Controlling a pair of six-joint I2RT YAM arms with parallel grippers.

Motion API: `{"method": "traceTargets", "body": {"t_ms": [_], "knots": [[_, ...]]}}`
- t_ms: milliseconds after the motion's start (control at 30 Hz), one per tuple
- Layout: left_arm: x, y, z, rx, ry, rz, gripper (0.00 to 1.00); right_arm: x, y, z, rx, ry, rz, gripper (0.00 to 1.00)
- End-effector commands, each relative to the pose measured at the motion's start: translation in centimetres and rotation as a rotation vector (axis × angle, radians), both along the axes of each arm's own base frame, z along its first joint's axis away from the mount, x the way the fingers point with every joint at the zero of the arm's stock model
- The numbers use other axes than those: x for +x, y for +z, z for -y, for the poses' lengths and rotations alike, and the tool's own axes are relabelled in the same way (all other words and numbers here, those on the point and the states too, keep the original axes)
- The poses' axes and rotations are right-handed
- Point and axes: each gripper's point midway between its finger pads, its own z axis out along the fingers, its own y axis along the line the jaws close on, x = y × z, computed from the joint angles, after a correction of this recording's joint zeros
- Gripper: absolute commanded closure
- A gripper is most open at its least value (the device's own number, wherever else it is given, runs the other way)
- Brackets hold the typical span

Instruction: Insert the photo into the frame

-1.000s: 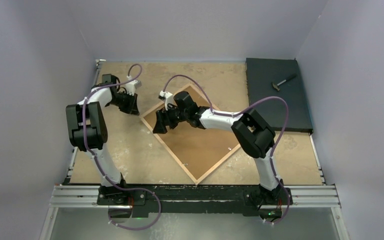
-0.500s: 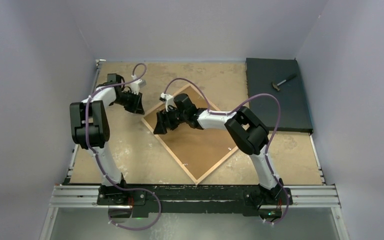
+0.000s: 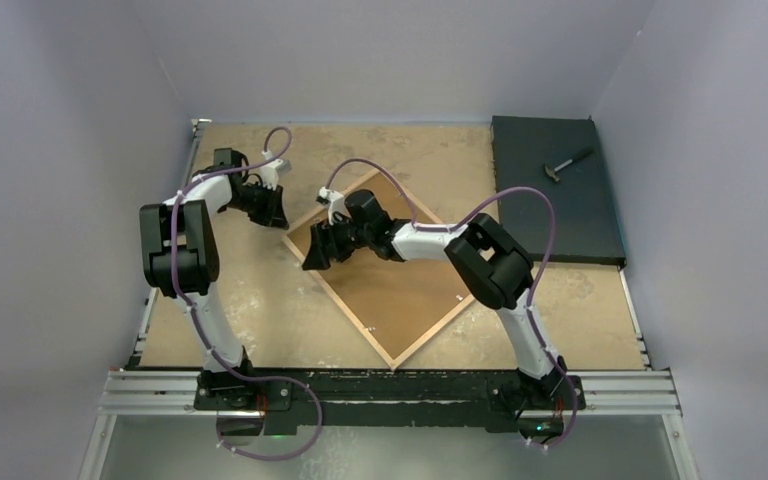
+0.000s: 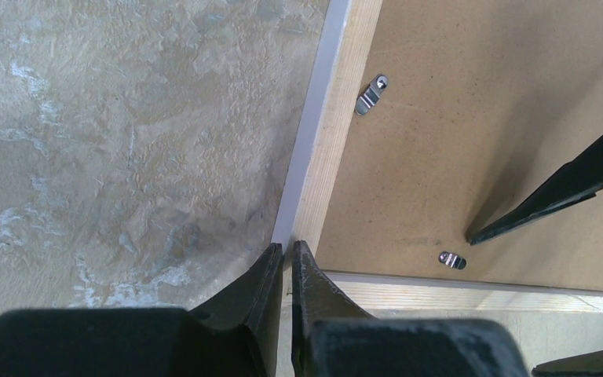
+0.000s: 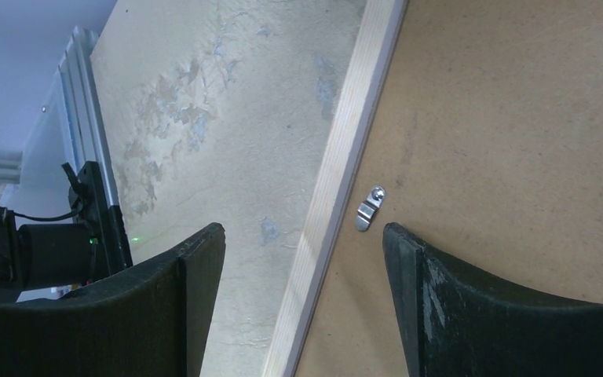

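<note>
**A:** Where does the work sit?

**B:** A large rectangular picture frame (image 5: 336, 181), with light wood back edges and a thin silver rim, lies face down on the mottled tan desk (image 3: 250, 300). It is turned like a diamond. A flat brown fibreboard backing board (image 3: 400, 295) sits inside it. The glossy photo shows in no view. It may be under that board or out of shot, can't tell.

**A:** Left arm?

**B:** The black left fingers (image 4: 271, 275) are pressed together with nothing between them. Their tips are at the frame's leftmost corner, by the silver rim. I read it as a stop against sliding, though contact isn't certain.

**A:** Right arm?

**B:** The black right fingers (image 5: 200, 298) are spread wide and hold nothing. They hover over the lower-left side, straddling the wood edge and a small bent metal retaining clip (image 5: 369, 208). That placement suggests the clip is the target, to free or lock the board. Which one, I can't say.
</note>
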Motion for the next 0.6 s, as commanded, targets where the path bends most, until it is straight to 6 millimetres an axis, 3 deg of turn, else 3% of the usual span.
{"method": "traceTargets", "body": {"t_ms": [0,567], "knots": [[-0.54,-1.45,-0.01,0.006,-0.009,-0.021,0.95,-0.65,0.26,-1.13,0.027,0.033,-0.011,0.24],[-0.8,-1.59,0.05,0.005,-0.012,-0.023,0.96,-1.42,-0.03,-2.01,0.013,0.054,-0.009,0.24]]}}
